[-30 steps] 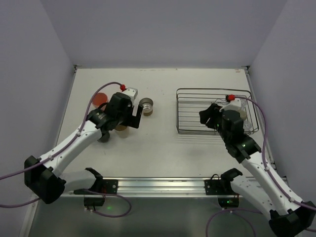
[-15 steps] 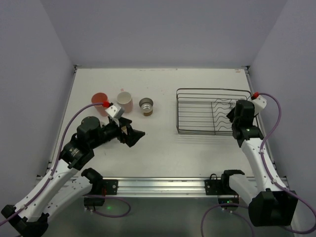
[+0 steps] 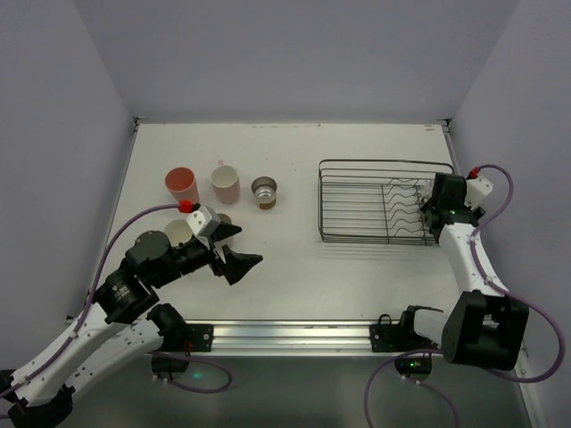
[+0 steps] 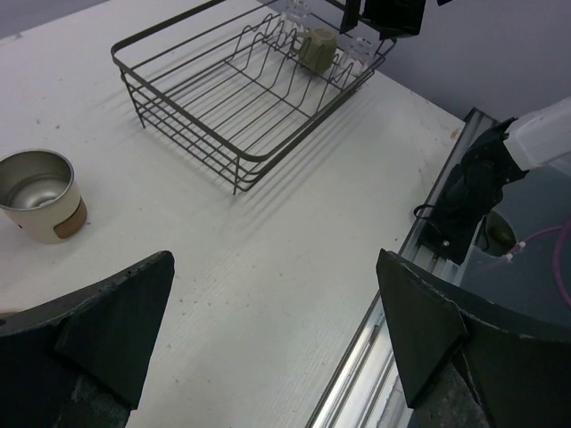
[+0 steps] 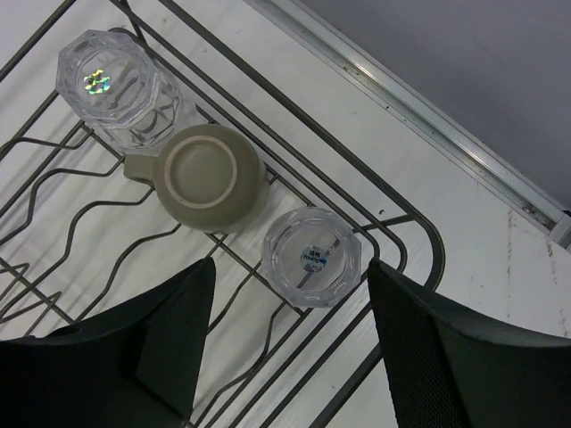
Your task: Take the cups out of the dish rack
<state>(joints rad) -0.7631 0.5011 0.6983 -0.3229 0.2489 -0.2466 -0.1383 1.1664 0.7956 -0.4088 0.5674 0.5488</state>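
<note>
Olive-grey mug (image 5: pixel 207 178) sits upturned between two clear cups (image 5: pixel 312 257) in the dish rack's (image 3: pixel 352 205) far right corner, right beneath the right gripper (image 5: pixel 290 343), spread wide and empty; the left gripper (image 4: pixel 275 299), likewise open and empty, is well off the rack's left

- I get bright, even, diffuse light on the white worktop (image 3: pixel 294 267), with no harsh glare.
- The dish rack (image 4: pixel 234 107) throws soft striped shadows just beside it.
- Left claw (image 4: pixel 277 303) and right claw (image 5: pixel 290 285) loom dark, slightly blurred up close.
</note>
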